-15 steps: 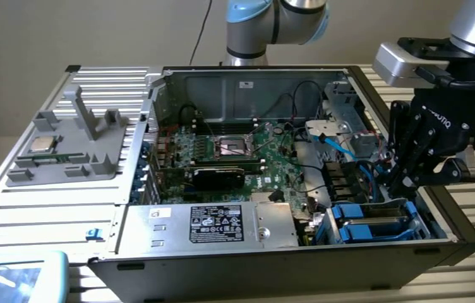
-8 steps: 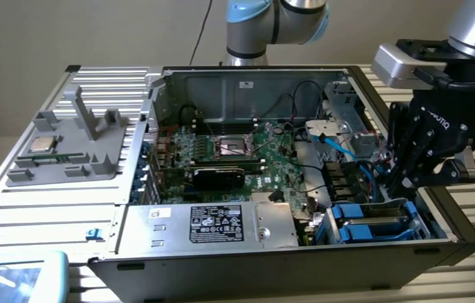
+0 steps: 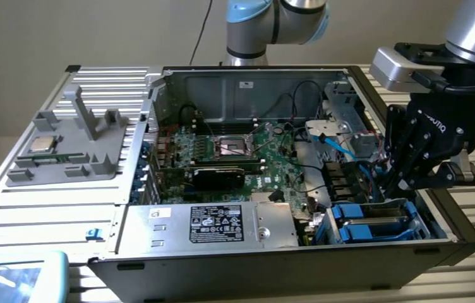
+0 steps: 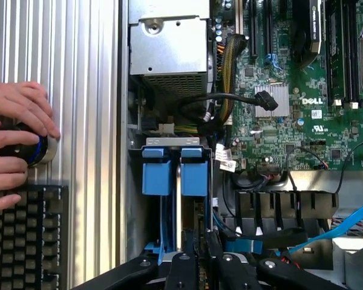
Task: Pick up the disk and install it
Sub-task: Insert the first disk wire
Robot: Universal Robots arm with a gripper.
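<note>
Fingers (image 4: pixel 183 266) seen drawn nearly together, clear of the disk (image 4: pixel 160 181), which is seen edge-on in wrist view: blue carrier tabs at far end, rail running back towards the gripper (image 4: pixel 190 254). In ext. view the gripper (image 3: pixel 408 183) is pointed down over the drive bay at approx. 4 o'clock of the open PC case (image 3: pixel 220 82); the disk (image 3: pixel 371 228) is seated in that bay, blue frame w/ silver showing, just below the fingertips. Silver PSU box w/ black label (image 3: pixel 212 224) is located beside the bay at 6 o'clock of the case, motherboard (image 3: pixel 246 158) at centre, blue cable (image 3: pixel 338 148) at approx. 2 o'clock. Grey fixture tray (image 3: pixel 69 151) is set on the slatted table (image 3: pixel 43 208) at 9 o'clock, outside the case, w/ small square chip (image 3: pixel 43 144) on it. In wrist view a person's hands (image 4: pixel 18 121) are seen on a round knob, next to a keyboard (image 4: pixel 24 235), well apart from the bay.
</note>
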